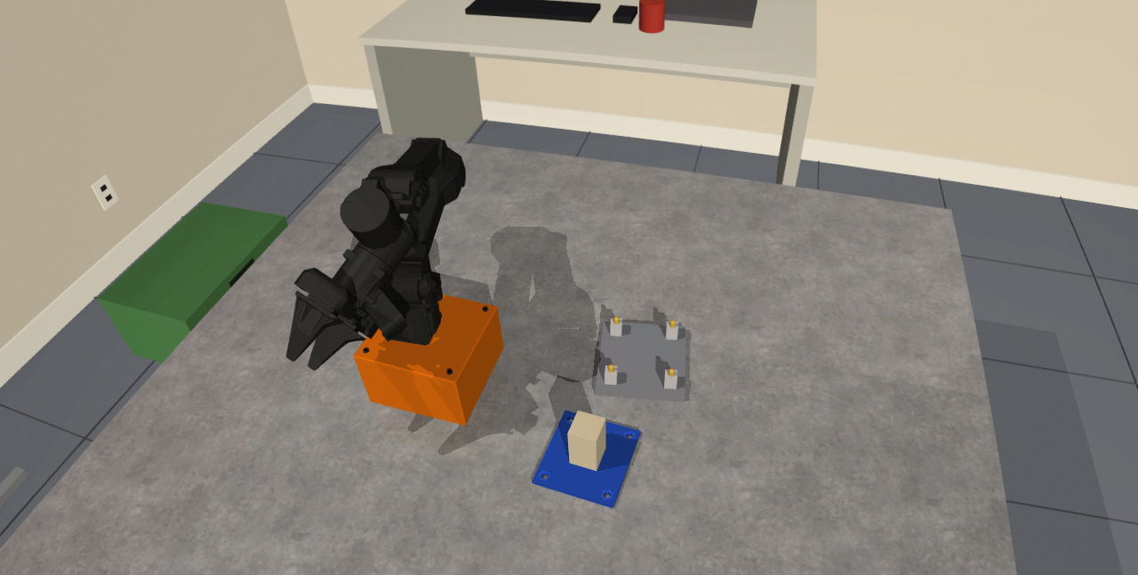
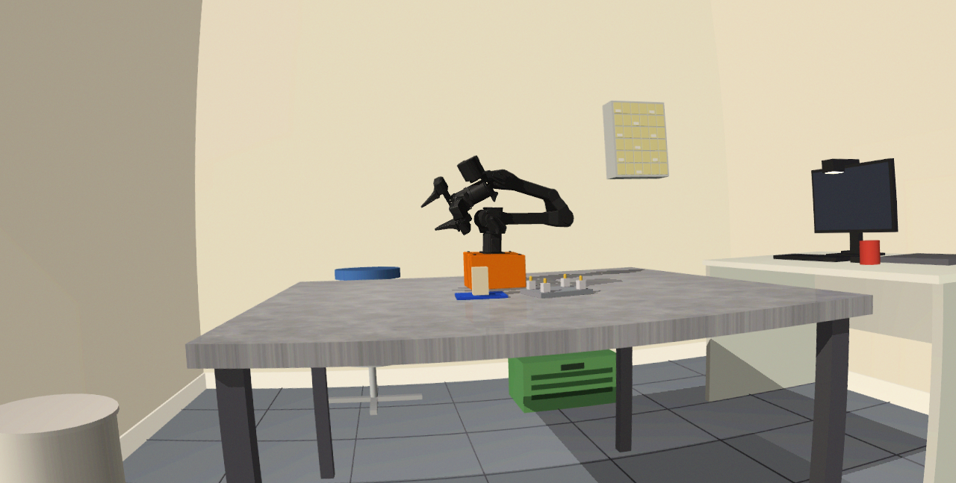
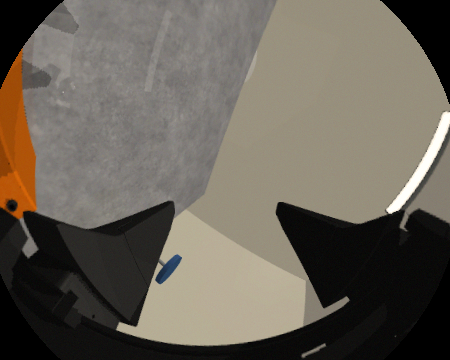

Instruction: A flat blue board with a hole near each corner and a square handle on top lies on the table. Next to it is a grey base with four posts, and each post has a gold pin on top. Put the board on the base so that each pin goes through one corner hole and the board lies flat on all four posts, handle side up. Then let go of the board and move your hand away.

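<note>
Blue board (image 1: 556, 469) (image 2: 461, 295) flat on table (image 1: 796, 444) (image 2: 401, 326), just beside grey base (image 1: 640, 356) (image 2: 558, 293), on its near side in the top view; yawed relative to it; pale handle (image 1: 586, 441) (image 2: 479, 281) upright, its long axis vertical; pincer (image 1: 302, 363) (image 2: 428, 217) (image 3: 228, 208) released, fingers wide, higher than the board and well apart, across the orange block (image 1: 421, 396) (image 2: 497, 271) (image 3: 7, 185); likely next: swing over the handle, then descend

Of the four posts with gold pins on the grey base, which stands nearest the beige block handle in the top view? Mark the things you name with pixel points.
The white post (image 1: 611, 375) at the grey base's lower-left corner in the top view; the other three stand farther up or right.
</note>
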Tool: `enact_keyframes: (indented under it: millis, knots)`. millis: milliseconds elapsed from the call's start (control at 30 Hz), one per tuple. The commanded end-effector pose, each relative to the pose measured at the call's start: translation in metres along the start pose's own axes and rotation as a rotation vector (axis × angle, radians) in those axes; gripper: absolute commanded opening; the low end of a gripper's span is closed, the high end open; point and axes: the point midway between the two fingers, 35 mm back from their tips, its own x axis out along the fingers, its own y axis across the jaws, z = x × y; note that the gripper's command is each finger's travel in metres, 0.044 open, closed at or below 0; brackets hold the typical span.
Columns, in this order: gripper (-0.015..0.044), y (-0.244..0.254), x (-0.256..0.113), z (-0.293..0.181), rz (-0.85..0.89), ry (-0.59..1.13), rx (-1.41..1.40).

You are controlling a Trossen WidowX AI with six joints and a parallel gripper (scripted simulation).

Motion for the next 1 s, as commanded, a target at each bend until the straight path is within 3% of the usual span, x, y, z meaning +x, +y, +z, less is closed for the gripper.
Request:
enact_keyframes:
  millis: [0,333,667,967]
  knots:
    - [0.0426,0.000,0.000,0.000,0.000,-0.003,0.002]
    - [0.0440,-0.028,-0.009,0.042,0.107,-0.232,0.106]
    - [0.0440,-0.054,-0.037,0.125,0.433,-0.493,0.169]
    - [0.0440,-0.054,-0.079,0.214,0.763,-0.547,0.181]
